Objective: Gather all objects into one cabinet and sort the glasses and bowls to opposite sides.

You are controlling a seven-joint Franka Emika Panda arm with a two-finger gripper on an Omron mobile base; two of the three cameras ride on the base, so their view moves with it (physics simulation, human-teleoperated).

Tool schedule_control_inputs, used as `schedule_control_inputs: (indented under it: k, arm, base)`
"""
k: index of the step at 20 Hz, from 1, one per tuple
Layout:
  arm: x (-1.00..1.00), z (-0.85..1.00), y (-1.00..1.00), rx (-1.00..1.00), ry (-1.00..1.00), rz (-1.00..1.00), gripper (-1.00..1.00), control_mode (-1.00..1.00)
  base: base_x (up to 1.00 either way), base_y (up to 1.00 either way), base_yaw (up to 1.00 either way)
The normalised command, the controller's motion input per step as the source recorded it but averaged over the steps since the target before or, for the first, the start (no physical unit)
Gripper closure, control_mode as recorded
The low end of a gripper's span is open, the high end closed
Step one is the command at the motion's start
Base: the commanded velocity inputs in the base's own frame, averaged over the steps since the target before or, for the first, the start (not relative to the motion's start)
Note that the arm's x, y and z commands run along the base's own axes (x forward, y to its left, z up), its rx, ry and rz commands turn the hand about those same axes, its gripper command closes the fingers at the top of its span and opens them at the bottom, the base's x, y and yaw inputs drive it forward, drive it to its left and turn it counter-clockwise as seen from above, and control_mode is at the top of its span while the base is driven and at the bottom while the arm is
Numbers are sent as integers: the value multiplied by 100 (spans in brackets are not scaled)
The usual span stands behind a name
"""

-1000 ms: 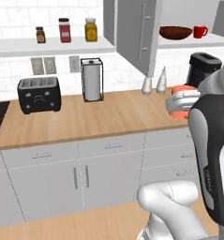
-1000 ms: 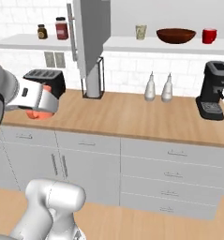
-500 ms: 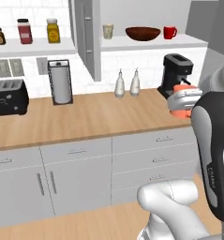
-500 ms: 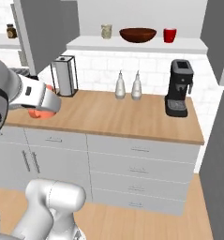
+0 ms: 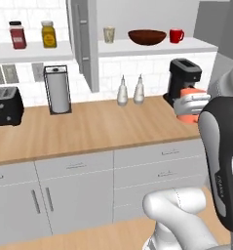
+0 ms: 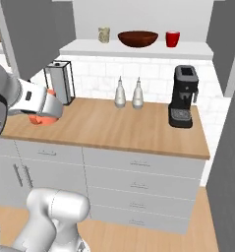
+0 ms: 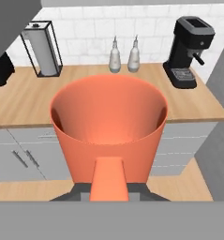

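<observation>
Wooden surface (image 5: 88, 127) runs under an open cabinet (image 6: 138, 48) whose shelf carries a beige speckled cup (image 5: 108, 34) at its left end, a brown bowl (image 5: 147, 37) mid-shelf and a red mug (image 5: 176, 35) toward the right. Held off the surface's front edge, the pincer (image 5: 192, 105) is clamped on the salmon-orange cup (image 7: 108, 126). Its hollow inside (mouth facing the camera) shows from the hand view; both base views give just an orange sliver. 2 white bottles (image 6: 129, 93) stand at the surface's back edge beside a coffee machine (image 6: 182, 97).
</observation>
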Motion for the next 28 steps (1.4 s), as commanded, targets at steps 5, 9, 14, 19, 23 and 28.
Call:
schedule_control_inputs:
  k: [5,9,14,19,23,28]
  arm:
    - [0,0,0,0,0,0,100,100]
    - [0,0,0,0,0,0,100,100]
    - [0,0,0,0,0,0,100,100]
    - [0,0,0,0,0,0,100,100]
    - [0,0,0,0,0,0,100,100]
    - [0,0,0,0,0,0,100,100]
  base:
    - [56,-22,0]
    - [45,-38,0]
    - [45,-37,0]
    - [53,-32,0]
    - [53,-28,0]
    - [52,-25,0]
